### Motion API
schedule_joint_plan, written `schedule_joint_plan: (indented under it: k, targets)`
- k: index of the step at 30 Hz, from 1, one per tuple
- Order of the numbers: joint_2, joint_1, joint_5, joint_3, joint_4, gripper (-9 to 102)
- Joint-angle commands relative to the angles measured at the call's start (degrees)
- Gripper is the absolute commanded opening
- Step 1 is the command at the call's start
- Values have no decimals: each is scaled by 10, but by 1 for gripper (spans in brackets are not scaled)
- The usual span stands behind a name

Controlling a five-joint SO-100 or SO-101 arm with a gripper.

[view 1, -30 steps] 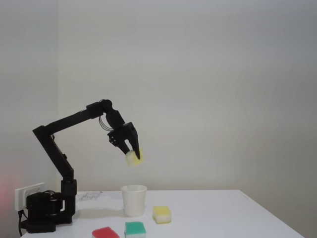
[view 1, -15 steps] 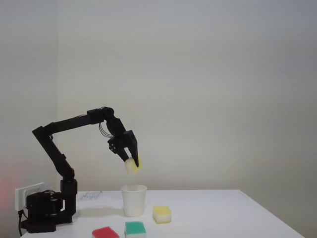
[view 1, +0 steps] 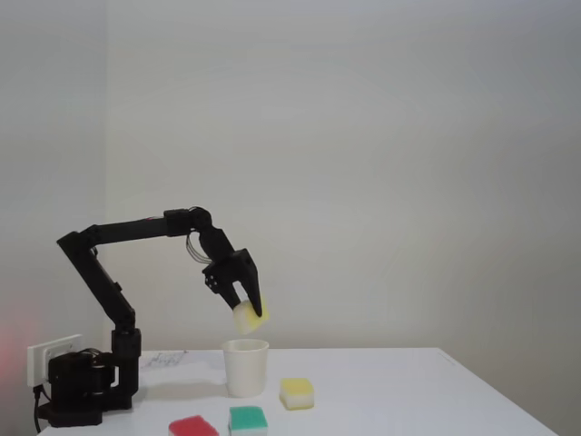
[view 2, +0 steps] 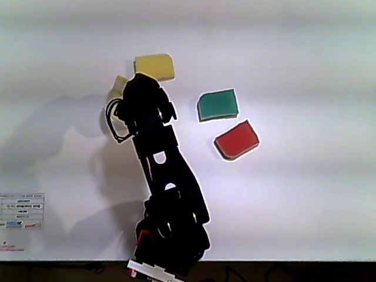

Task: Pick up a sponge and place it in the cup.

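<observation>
Your black two-finger gripper point(view 1: 251, 313) has dropped lower since a second ago, pinching the small yellow sponge block point(view 1: 247, 317) just above the plain white paper cup point(view 1: 246, 367); you cannot see into the cup.

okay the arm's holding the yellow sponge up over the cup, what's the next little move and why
Probably lower a little more, then open. In the fixed view the claw grips the sponge just above the white paper cup, with a gap left over its rim, so releasing closer should land it inside.
</observation>
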Motion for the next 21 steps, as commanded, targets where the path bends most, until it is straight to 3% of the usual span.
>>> schedule_joint_plan:
  k: [1,7,14,18,21]
  targets:
    - [13,0,-1,1,-3,17]
    - [10,6,-17,1,-3,31]
    - [4,10,-19,-9,-1,31]
    - [-2,12,-16,-28,15,27]
    - [-6,18,-10,-57,47,17]
